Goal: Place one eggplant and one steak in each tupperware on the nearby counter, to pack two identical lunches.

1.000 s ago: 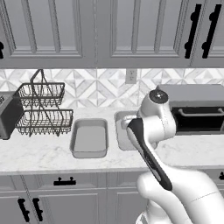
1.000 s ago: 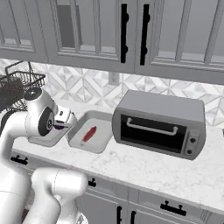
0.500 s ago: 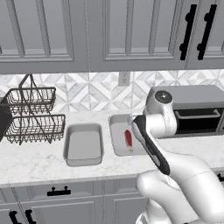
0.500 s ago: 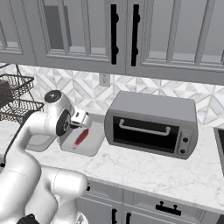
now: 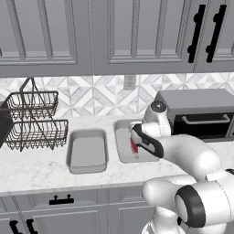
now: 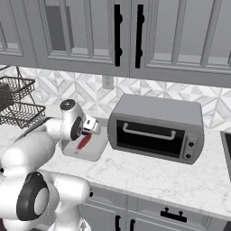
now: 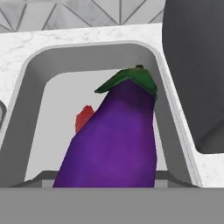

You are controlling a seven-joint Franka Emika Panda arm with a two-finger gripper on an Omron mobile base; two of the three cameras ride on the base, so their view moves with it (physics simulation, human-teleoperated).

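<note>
While the tool [image 6: 92,126] holds the eggplant [image 7: 114,140] above the right tupperware [image 7: 35,83] (a steak [image 7: 83,118] lies inside), the left tupperware [image 5: 87,151] sits beside on the table [image 5: 32,169].

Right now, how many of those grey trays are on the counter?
2. One empty tray beside the wire baskets; the other tray next to the toaster oven, partly behind the arm, holding red meat.

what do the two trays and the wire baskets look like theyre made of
Trays: smooth matte grey with rounded corners, probably plastic, though brushed metal is possible. Wire baskets: thin dark crossing rods, likely coated metal wire. Everything is rendered, so the look leaves it open.
</note>
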